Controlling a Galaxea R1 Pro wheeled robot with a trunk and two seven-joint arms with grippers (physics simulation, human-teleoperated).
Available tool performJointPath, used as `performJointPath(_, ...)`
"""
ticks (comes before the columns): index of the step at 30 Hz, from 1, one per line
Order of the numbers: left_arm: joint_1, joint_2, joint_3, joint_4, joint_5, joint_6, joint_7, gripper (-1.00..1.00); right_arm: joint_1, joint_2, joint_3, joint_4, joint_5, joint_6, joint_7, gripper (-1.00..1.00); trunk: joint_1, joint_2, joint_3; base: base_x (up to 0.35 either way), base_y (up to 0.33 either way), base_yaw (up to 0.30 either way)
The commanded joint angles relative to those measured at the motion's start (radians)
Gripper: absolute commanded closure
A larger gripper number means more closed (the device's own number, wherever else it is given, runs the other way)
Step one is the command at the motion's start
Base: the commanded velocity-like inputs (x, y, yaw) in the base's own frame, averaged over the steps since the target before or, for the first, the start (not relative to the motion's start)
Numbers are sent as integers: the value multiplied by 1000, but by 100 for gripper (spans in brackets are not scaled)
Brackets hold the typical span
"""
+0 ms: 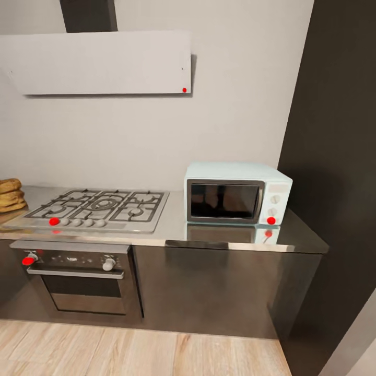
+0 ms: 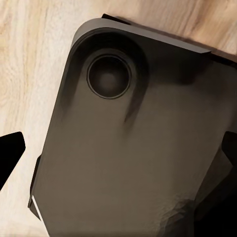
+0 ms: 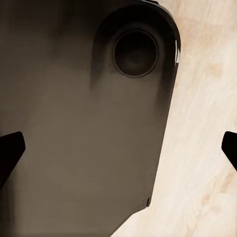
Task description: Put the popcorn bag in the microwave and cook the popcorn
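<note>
Your left gripper [image 2: 118, 168] shows in the left wrist view as two black fingers [image 2: 11, 150] at opposite edges of the frame, spread wide with nothing between them. Behind them sits a smooth dark panel of the robot's base [image 2: 123, 148], rounded at one corner, with a circular recess set into it, and past its edge a pale wood-grain floor [image 2: 29, 59].

Your right gripper [image 3: 118, 153] reads the same way in the right wrist view: blunt black fingers [image 3: 10, 148] far apart, holding nothing, over the same matte dark base panel [image 3: 74, 123] (round socket near its curved corner) and light planked floor [image 3: 207, 123].

From the head view, the microwave [image 1: 237, 193] is a pale blue rounded box with a dark-framed glass door, shut, and two knobs on its right-hand panel. It stands on the glossy grey tabletop [image 1: 177, 227], which mirrors its lower edge, close to a tall dark wall panel [image 1: 334, 156]. To its left lies the gas hob [image 1: 99, 208] with black grates and a row of knobs, above a steel oven [image 1: 78, 279] with a bar handle. A flat white hood [image 1: 99, 62] hangs on the pale wall.

At the far left edge of the tabletop, a tan, wrinkled, rolled shape, the popcorn bag [image 1: 9, 194], is cut off by the frame.
</note>
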Motion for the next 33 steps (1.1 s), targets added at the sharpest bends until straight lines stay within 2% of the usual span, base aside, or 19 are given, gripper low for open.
performJointPath(1,0,0,8,-1,-1,-2,1,-100,0,0,6,0,1,-3,0,-100,0,0,-1,0,0,9)
performJointPath(5,0,-4,3,-1,-6,-2,1,-100,0,0,7,0,1,-1,0,-100,0,0,-1,44,-56,3)
performJointPath(18,0,-2,6,-1,-6,-2,1,-100,0,-1,6,0,-1,-4,0,-100,0,0,-1,143,-220,0)
performJointPath(33,0,0,7,-1,-2,-2,1,-100,0,0,4,0,-3,-3,0,-100,0,0,5,10,-10,-136)
